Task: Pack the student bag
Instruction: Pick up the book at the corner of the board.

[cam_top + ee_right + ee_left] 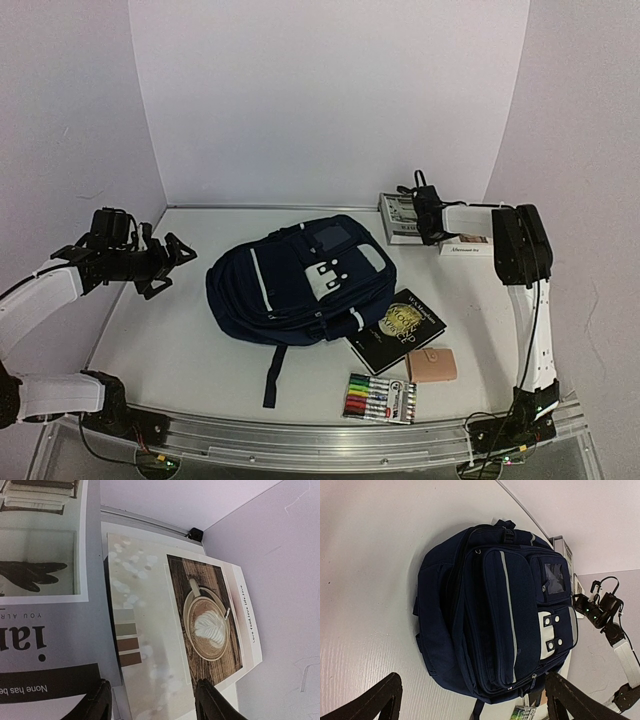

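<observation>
The student bag (300, 280) is a navy backpack with grey stripes and light patches, lying front-up in the middle of the table; it fills the left wrist view (505, 615) and its zips look shut. My left gripper (172, 262) hovers open to the left of the bag, with nothing between its fingers (375, 702). My right gripper (432, 228) is at the back right, pointing down over a notebook with a coffee-cup cover (165, 630). Its jaws stand apart just above the notebook's near end, gripping nothing, next to a grey book (45, 580).
A black book (398, 330), a pink wallet (432, 366) and a pack of markers (380, 398) lie at the front right of the bag. The grey book (400, 215) and coffee notebook (465, 243) sit by the back wall. A bag strap (273, 375) trails toward the front edge.
</observation>
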Action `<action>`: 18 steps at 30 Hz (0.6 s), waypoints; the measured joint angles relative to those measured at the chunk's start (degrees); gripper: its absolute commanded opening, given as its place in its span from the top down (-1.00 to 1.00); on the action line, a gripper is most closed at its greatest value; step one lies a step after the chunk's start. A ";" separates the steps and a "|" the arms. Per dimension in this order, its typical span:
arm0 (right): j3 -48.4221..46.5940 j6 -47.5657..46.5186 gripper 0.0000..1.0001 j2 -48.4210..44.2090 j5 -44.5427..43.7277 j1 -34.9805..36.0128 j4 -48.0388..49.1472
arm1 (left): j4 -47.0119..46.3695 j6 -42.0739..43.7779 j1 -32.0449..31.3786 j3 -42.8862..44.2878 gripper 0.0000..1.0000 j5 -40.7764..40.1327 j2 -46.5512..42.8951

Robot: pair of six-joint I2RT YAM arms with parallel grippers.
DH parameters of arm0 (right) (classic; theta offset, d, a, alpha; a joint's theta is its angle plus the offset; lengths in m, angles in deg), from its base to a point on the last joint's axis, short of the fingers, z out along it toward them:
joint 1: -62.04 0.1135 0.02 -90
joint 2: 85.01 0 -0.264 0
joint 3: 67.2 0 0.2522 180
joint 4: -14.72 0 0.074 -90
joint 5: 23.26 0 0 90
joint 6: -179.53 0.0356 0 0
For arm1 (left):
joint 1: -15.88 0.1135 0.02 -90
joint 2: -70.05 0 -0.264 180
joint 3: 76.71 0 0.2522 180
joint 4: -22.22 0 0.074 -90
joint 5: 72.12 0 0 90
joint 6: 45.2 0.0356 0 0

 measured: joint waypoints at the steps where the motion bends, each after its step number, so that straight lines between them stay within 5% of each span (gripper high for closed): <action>1: 0.03 0.19 -0.09 0.00 0.00 0.00 -0.25 | 0.00 0.00 0.00 -0.01 -0.99 0.00 0.00; 18: 2.40 1.28 0.20 -0.43 0.38 -0.51 -3.61 | -0.07 -0.02 0.04 -0.83 -0.99 0.00 -0.08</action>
